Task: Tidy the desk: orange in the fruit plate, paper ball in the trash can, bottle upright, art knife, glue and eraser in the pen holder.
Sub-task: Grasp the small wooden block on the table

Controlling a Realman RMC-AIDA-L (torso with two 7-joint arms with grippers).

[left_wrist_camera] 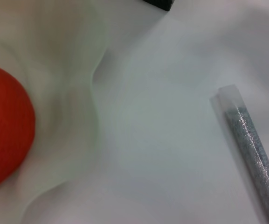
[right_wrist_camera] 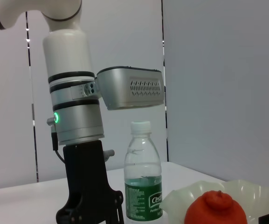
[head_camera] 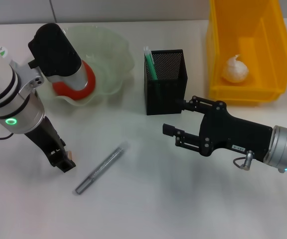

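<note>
The orange lies in the pale green fruit plate, partly behind my left arm; it also shows as the orange in the right wrist view. The grey art knife lies flat on the table, just right of my left gripper, which hangs low over the table. My right gripper is open and empty beside the black pen holder, where the light green glue stands. The paper ball sits in the yellow trash can. The bottle stands upright. The eraser is at the tips of my left gripper's fingers.
The trash can stands at the back right and the fruit plate at the back left, with the pen holder between them. In the left wrist view the art knife lies a short way from the fruit plate's rim.
</note>
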